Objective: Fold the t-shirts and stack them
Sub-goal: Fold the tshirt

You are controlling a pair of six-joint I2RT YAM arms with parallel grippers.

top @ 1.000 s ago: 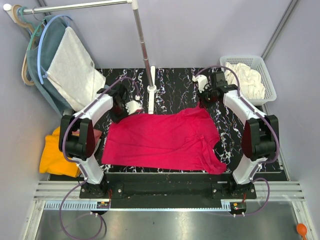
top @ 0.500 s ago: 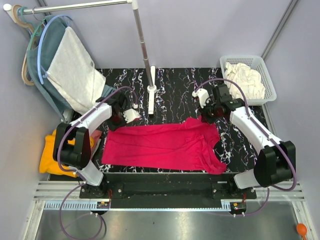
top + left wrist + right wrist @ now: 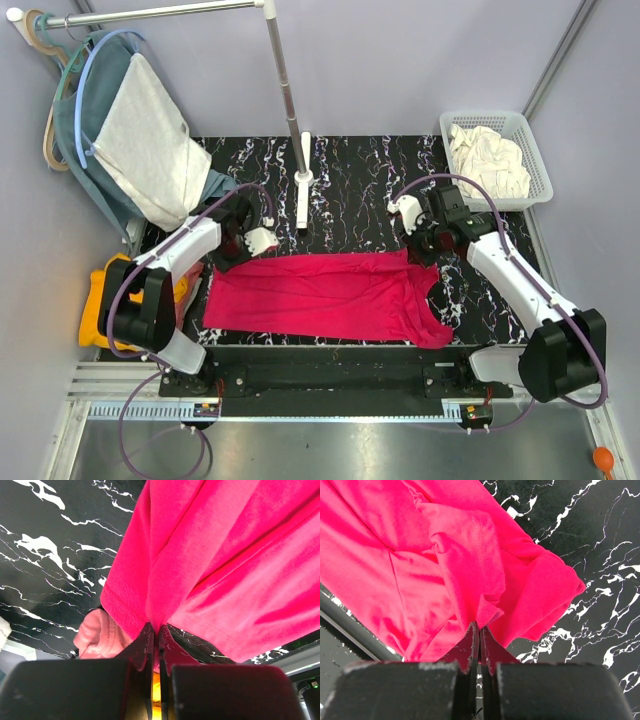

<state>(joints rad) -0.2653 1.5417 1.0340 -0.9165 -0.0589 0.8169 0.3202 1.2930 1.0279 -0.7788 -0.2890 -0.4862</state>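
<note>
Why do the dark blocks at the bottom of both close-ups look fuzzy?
Left wrist view: the black jaws sit very near the lens, so they blur; the pink fabric t-shirt is crisp. Right wrist view: likewise. Top view: even, soft light.

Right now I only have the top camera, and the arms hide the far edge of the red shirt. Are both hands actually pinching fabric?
Observer: The left wrist view shows the left hand shut on the red shirt, with only its fingertips on a fold at the stitched hem.
Operator: And the right one?
Observer: The right wrist view shows the right hand shut too, gripping a bunched flap of the same shirt that has a stitched edge.
Operator: Anything near the left hand I can't make out?
Observer: A pinkish lump sits beside the hem close to the left fingertips. I can't tell what it is.
</note>
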